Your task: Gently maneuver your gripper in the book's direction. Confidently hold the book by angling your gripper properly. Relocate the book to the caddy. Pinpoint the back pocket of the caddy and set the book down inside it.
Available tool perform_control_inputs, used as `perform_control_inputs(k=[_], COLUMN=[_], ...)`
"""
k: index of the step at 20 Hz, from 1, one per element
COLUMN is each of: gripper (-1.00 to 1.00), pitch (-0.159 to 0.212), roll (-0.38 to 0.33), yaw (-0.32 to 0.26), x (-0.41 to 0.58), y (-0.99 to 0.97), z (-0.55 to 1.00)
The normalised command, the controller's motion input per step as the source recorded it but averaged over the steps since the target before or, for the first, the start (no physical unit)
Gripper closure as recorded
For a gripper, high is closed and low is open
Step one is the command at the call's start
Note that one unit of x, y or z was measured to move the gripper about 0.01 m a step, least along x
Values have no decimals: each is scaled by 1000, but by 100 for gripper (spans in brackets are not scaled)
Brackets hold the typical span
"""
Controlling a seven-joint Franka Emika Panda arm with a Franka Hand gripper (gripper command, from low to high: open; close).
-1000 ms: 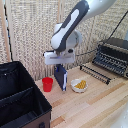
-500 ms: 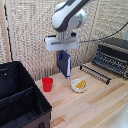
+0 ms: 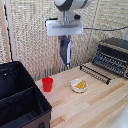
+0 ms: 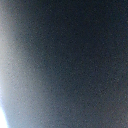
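Observation:
A thin navy-blue book [image 3: 65, 54] hangs in the air, well above the table. Its top edge is pinched by my gripper [image 3: 65, 40], which is shut on it under the white boxy wrist. The book tapers to a low corner above the spot between the red cup and the bowl. At the exterior view's lower left stands the black caddy [image 3: 10, 107], open-topped, with a divider [image 3: 20, 96] splitting it into a far and a near compartment; both look empty. The wrist view is filled with a dark blue blur that I cannot resolve.
A red cup [image 3: 47, 84] stands on the wooden table just right of the caddy. Next to it is a white bowl [image 3: 79, 85] with yellow pieces. A black-and-silver toaster oven [image 3: 114, 56] with a pulled-out rack [image 3: 95, 73] sits at the right. A wicker wall lies behind.
The arm has risen and carried the book up off the table; its lower end now hangs clear above the cup and bowl.

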Motion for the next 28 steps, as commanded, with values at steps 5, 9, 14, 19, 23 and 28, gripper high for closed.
perform_control_inputs(k=[5, 9, 14, 19, 23, 28], gripper=[100, 100, 100, 100, 100, 100], pitch=[-28, 0, 0, 0, 0, -2], roll=[24, 28, 7, 0, 0, -3], yaw=[-313, -264, -169, -65, -61, -75], x=[-8, 0, 108, 307, 324, 297], y=[109, 338, 614, 880, 894, 874], z=[602, 319, 291, 215, 226, 267])
